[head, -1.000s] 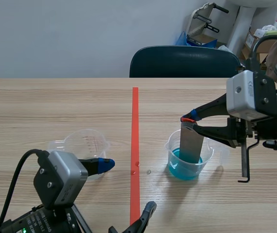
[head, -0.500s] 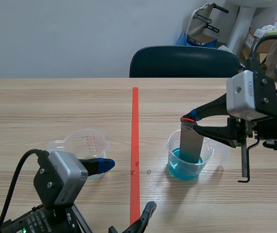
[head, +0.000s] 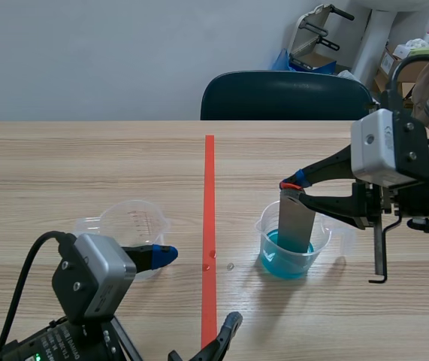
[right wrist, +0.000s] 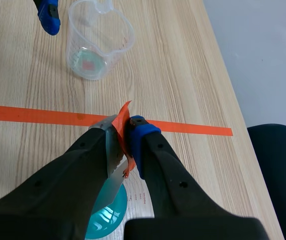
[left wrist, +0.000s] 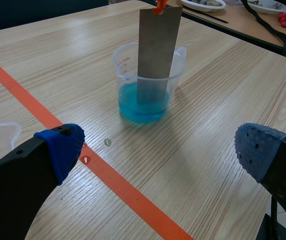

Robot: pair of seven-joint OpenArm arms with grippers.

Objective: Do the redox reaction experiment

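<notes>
A clear plastic measuring beaker (head: pixel 265 229) of shallow blue liquid (head: pixel 285 265) stands right of centre. A flat grey metal strip (head: pixel 297 222), orange tab (head: pixel 292 184) on top, stands upright in it, lower end submerged. 1 empty clear plastic beaker (head: pixel 128 224) sits near left.

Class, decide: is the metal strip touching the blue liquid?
Touching. The left wrist view shows the metal strip dipping below the surface of the blue liquid.
</notes>
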